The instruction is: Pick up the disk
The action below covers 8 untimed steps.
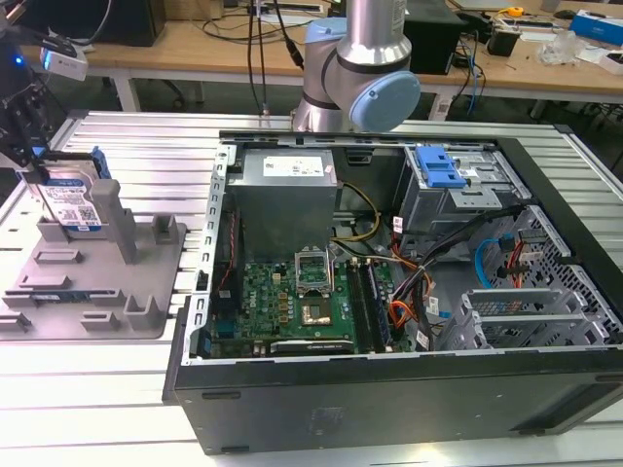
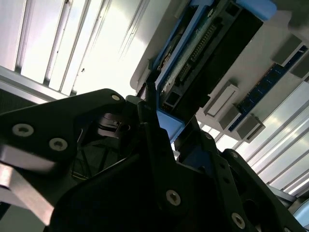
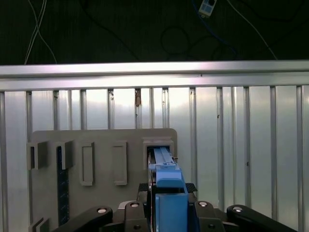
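My gripper [image 1: 39, 180]: closed on the disk's blue side rails | disk [image 1: 71, 199]: standing on edge in the grey holder [image 1: 146, 282], exterior view's left | computer case [image 1: 409, 321]: open, on the counter [image 1: 117, 409]

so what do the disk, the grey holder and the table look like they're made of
The disk: seemingly metal body under a glossy white-and-blue label, with blue rails that look like plastic. The holder: matte grey, uniform blocky posts, probably moulded or printed plastic. The table: ribbed silver slats with a sheen, likely aluminium.
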Motion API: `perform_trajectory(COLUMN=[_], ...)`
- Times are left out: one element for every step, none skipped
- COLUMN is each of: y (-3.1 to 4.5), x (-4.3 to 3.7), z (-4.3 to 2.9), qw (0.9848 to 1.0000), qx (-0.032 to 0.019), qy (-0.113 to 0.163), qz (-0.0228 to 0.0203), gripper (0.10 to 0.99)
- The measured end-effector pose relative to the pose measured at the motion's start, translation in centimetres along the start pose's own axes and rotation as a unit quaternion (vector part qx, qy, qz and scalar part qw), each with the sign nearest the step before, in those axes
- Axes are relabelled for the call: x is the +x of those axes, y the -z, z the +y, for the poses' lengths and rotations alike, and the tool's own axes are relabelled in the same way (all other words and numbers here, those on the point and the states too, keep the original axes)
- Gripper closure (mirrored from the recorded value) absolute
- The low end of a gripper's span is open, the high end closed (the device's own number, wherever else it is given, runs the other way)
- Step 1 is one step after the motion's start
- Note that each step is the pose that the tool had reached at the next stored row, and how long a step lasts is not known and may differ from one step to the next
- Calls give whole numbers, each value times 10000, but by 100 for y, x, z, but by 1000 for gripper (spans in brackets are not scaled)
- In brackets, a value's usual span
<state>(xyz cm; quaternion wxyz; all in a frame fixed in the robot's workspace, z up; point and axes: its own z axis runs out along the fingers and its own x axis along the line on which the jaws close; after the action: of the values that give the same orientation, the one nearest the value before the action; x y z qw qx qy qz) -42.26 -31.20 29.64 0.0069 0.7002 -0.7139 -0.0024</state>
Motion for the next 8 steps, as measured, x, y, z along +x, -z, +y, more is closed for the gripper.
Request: perform_trajectory(y=[0, 0, 0, 0, 0, 7, 22, 35], x=[0, 0, 0, 0, 0, 0, 0, 0], z=[0, 0, 0, 0, 0, 0, 0, 0], qw=[10000, 10000, 10000, 10000, 10000, 10000, 10000, 10000], qx=[0, 0, 0, 0, 1, 2, 1, 0], qy=[0, 0, 0, 0, 0, 0, 0, 0], qz=[0, 0, 0, 0, -1, 0, 4, 7], gripper=[714, 718, 718, 718, 718, 718, 718, 718])
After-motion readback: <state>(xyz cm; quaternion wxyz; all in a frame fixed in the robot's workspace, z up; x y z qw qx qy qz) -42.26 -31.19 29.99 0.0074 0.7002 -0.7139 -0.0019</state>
